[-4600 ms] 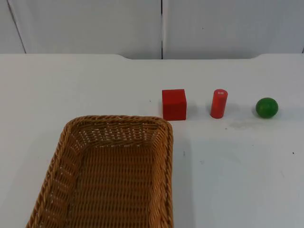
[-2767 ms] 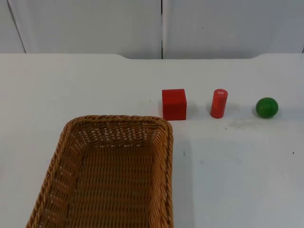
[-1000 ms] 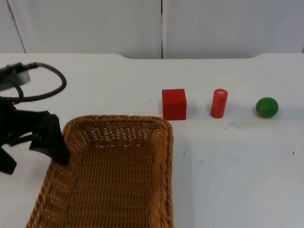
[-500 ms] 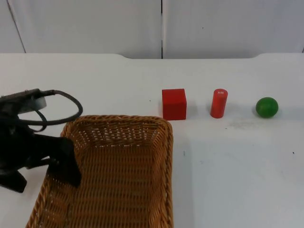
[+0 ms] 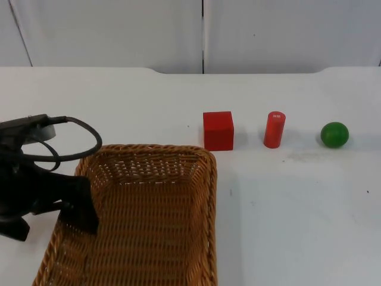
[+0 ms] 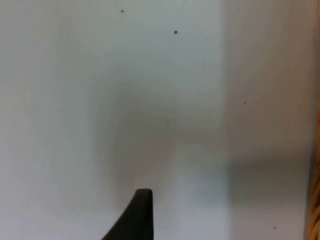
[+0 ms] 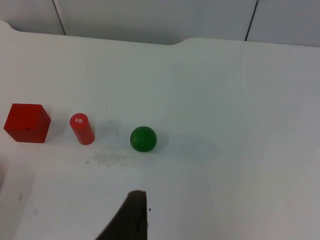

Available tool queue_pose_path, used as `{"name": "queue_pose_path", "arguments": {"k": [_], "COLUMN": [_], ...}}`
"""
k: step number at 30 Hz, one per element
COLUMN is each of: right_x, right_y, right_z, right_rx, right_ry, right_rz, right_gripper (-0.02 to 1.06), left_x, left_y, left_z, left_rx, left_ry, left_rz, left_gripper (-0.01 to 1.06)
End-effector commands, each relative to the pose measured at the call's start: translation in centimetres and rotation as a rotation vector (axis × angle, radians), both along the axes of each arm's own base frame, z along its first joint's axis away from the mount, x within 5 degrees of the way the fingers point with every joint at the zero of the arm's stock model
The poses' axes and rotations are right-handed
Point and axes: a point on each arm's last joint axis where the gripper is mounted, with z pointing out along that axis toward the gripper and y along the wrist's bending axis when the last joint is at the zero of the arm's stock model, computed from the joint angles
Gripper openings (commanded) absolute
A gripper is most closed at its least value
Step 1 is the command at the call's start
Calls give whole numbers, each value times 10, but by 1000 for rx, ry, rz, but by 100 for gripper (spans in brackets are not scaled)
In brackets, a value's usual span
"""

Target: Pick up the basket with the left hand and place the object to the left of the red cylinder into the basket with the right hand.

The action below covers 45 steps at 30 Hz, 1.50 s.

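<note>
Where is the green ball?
In the top view, the green ball sits on the table's right side, just right of the red cylinder, with the red cube farther left.

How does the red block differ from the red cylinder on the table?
Shape: the red block is a flat-faced cube; the red cylinder is a round post standing on end. Build: the block is wider and squat, the cylinder slim and about as tall. Place: the block sits nearer the basket, the cylinder nearer the green ball. Both are red, in one row, untouched.
</note>
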Motion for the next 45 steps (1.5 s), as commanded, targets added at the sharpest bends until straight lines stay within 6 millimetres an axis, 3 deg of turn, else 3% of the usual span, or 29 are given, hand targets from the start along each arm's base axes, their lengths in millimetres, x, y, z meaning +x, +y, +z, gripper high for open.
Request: {"name": "queue_pose_path", "arguments": {"k": [1,9,12,15,18,19,24,25,29,36,41,45], "right_x": [-1,-1,-1,-1,-1,-1,-1,-1,-1,-1,-1,-1], "right_y": [-1,-1,-1,-1,-1,-1,-1,-1,-1,-1,-1,-1], "right_z": [3,3,2,2,2,2,2,2,3,3,3,3], "right_rx": [-14,-14,-14,-14,-14,-14,-14,-14,-15,-15,-15,-21], "right_ry": [-12,-10,-8,-8,-8,-8,-8,-8,-10,-10,-10,-11], "right_rz": [0,0,0,0,0,0,0,0,1,1,1,6], "right_gripper": [105,105,105,105,105,105,105,105,105,105,105,105], "left_x": [-1,-2,-2,-2,-2,-2,-2,-2,-1,-6,-9,-17], "left_y": [-4,-3,-3,-4,-4,-4,-4,-4,-5,-10,-13,-17], "left_z": [-2,-10,-12,-12,-12,-12,-12,-12,-11,-6,15,44], "left_rx": [-5,-1,1,-5,-7,-7,-14,-14,-25,-78,-124,-176], "left_ry": [11,31,39,39,40,40,43,43,44,96,81,56], "left_rz": [18,28,31,41,44,44,51,51,71,65,60,37], "left_gripper": [105,102,89,82,67,67,28,28,-1,0,0,0]}}
